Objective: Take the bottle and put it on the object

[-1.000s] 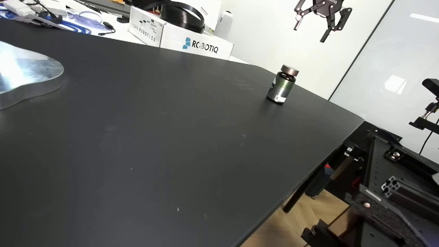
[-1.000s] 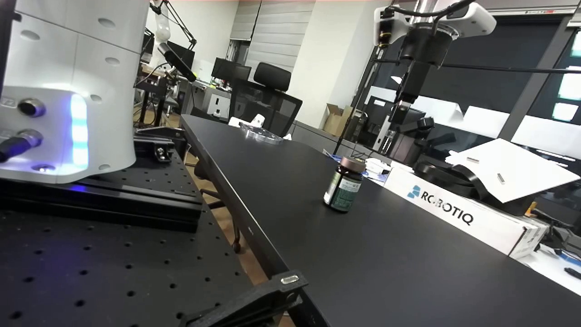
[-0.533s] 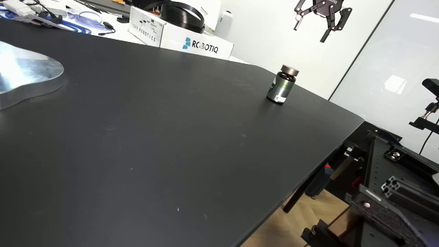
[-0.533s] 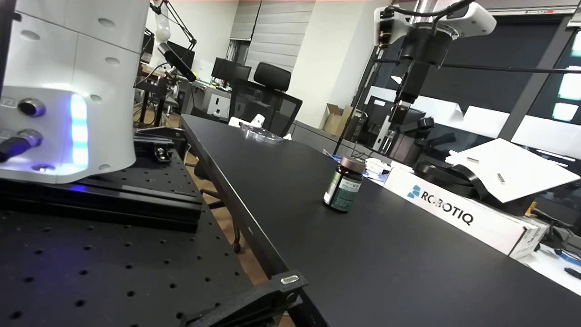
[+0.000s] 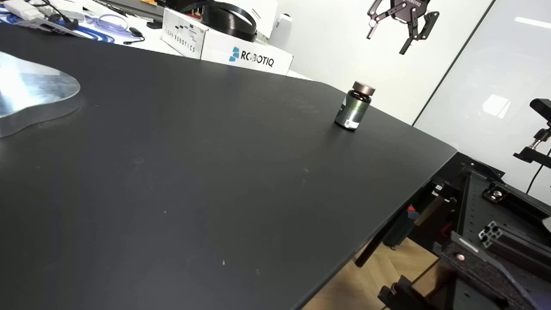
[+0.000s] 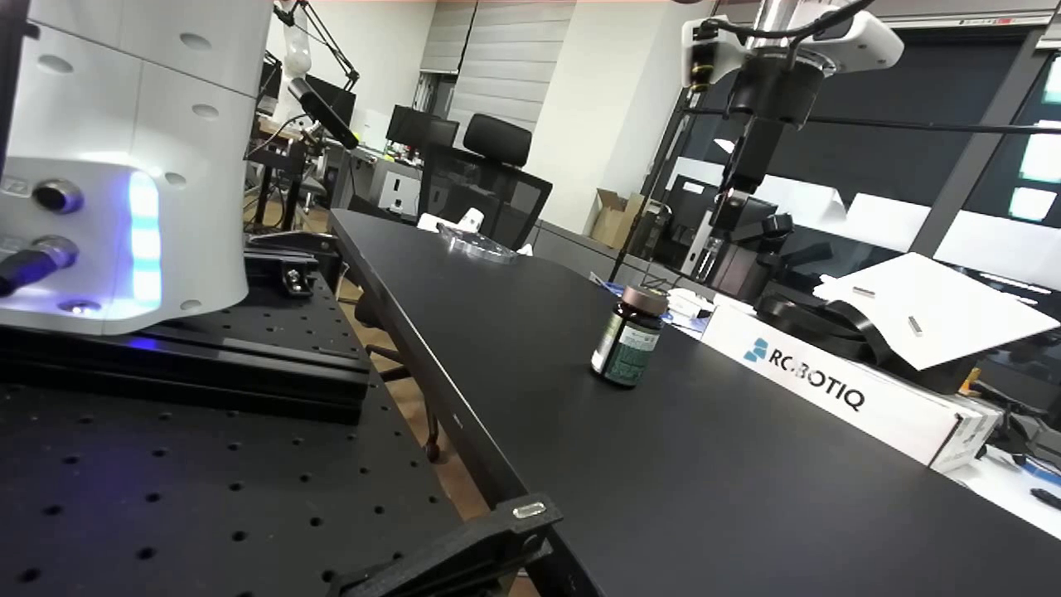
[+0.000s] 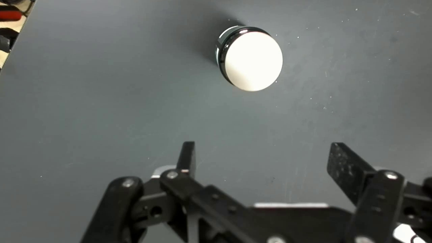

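The dark bottle (image 5: 354, 110) with its brownish cap stands upright on the black table; it also shows in an exterior view (image 6: 627, 342). The wrist view sees it from above, its cap (image 7: 253, 61) glaring white. The object, a flat shiny silver-grey piece with a rounded edge (image 5: 41, 86), is cut off at the left of that exterior view. It lies at the table's far end in an exterior view (image 6: 479, 245). My gripper (image 5: 386, 44) is open and empty, high above the table. In the wrist view the fingertips (image 7: 263, 145) are wide apart and the bottle is beyond them, not between them.
A white Robotiq box (image 5: 247, 54) stands beyond the table's back edge, with a black ring-shaped item (image 5: 228, 20) on it. Cables (image 5: 107, 26) lie left of it. The robot base (image 6: 124, 166) stands beside the table. A black bracket (image 6: 489, 539) reaches the table edge.
My gripper has moved slightly left and down in an exterior view. It stays open. The bottle and the silver-grey object have not moved.
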You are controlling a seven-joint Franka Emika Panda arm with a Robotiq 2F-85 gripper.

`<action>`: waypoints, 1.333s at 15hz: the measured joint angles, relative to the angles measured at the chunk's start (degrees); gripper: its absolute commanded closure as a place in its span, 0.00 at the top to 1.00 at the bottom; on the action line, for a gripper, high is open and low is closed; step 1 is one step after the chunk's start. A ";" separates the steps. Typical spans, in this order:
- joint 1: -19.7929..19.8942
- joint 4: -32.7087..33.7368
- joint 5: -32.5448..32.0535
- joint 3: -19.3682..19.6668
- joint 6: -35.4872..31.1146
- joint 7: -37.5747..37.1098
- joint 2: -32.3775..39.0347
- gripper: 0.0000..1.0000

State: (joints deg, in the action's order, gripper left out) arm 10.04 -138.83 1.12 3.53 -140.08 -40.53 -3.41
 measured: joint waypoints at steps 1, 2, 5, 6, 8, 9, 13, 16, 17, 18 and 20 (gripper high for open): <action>-0.10 -0.05 0.06 0.00 -0.89 -0.08 0.46 1.00; -0.25 -0.10 0.14 0.00 -1.90 -0.16 1.04 1.00; -0.83 -0.21 0.25 0.00 -4.96 -0.28 3.39 1.00; -1.05 -0.21 0.24 0.00 -5.63 -0.40 4.31 1.00; -1.58 -0.22 0.12 0.03 -6.45 -0.95 6.00 1.00; -1.94 -0.23 0.10 0.07 -6.67 -1.21 6.78 1.00; -3.81 -0.51 -0.02 0.38 -7.22 -2.24 9.34 1.00; -5.00 -0.69 -0.03 0.99 -7.74 -2.53 10.93 1.00; -5.28 -0.69 -0.03 1.22 -7.83 -2.56 11.40 1.00; -5.55 -0.69 -0.02 1.49 -7.86 -2.58 11.82 1.00; -5.96 -0.70 -0.02 1.94 -7.87 -2.59 12.61 0.75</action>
State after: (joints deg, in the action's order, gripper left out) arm 4.09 -139.53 1.10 5.47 -147.95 -43.12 9.20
